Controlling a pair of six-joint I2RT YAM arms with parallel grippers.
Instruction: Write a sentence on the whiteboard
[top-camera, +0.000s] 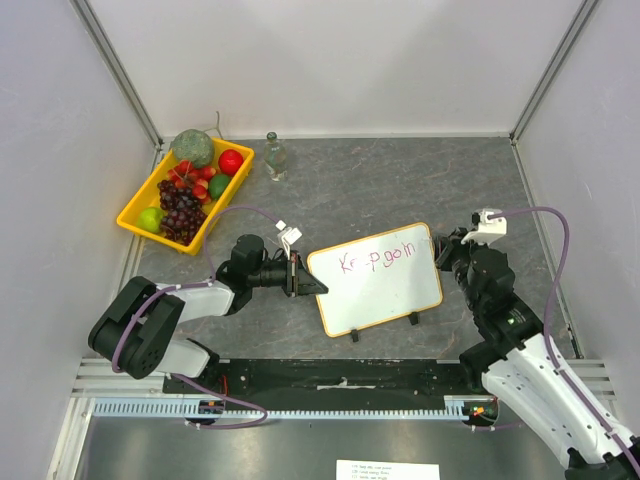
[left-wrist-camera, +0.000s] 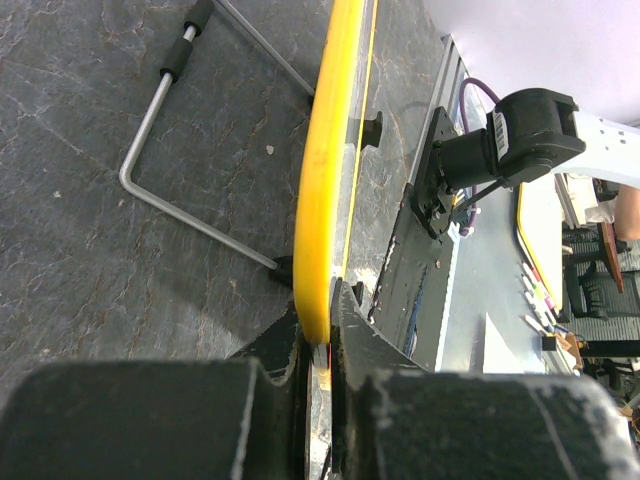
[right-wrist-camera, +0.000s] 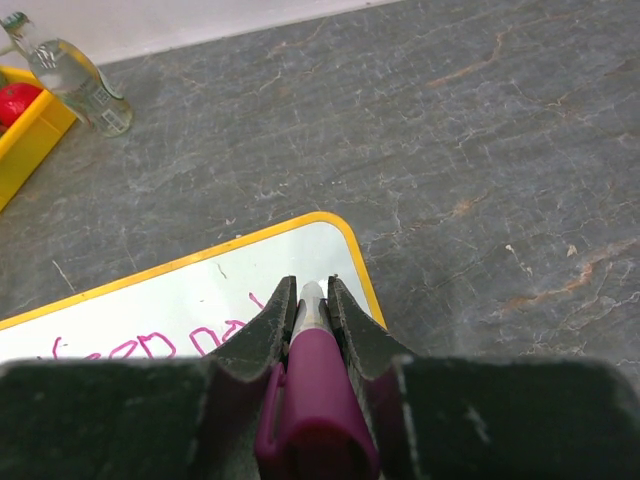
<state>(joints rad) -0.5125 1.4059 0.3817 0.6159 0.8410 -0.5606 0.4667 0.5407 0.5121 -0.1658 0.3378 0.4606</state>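
We are pinching the left edge of the whiteboard (top-camera: 385, 295) with the left gripper (top-camera: 308, 283), the right gripper (top-camera: 447, 253) hovering beside its right edge.

1. We find the top view bright and even — shadows lie soft beneath the arms (top-camera: 190, 300).
2. Close to each wrist lens the fingers (left-wrist-camera: 130, 420) blur, and the marker (right-wrist-camera: 315, 400) in the right gripper (right-wrist-camera: 312, 290) too; the table (right-wrist-camera: 480, 120) beyond its fingertips is sharp.

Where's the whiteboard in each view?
Top external: whiteboard centre-right, tilted, pink writing on it.
Left wrist: edge-on, a yellow strip rising from the left gripper, which clamps it.
Right wrist: lower left, its rounded corner just ahead of the marker.
Shared landmark: its yellow frame.
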